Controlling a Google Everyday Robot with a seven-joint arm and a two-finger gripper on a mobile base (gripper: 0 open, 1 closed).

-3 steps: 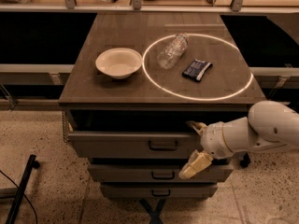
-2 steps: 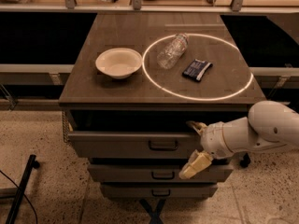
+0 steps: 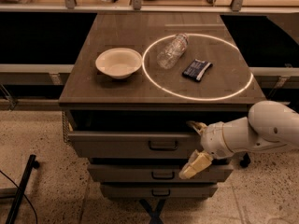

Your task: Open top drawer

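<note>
my gripper [image 3: 196,144] sits at the right end of the top drawer [image 3: 117,143], my pale arm reaching in from the right. its two fingers are spread wide apart: the upper finger [image 3: 196,125] is at the drawer's top edge, and the lower finger [image 3: 195,165] hangs in front of the middle drawer [image 3: 140,173]. they clamp nothing. the top drawer stands out a little from the cabinet, with a dark gap above its front, and its handle [image 3: 163,145] is just left of my gripper. on the cabinet top [image 3: 93,85] sit a white bowl [image 3: 118,63], a clear plastic bottle [image 3: 172,50] lying on its side and a dark packet [image 3: 196,69], the last two within a ring of light [image 3: 154,80].
</note>
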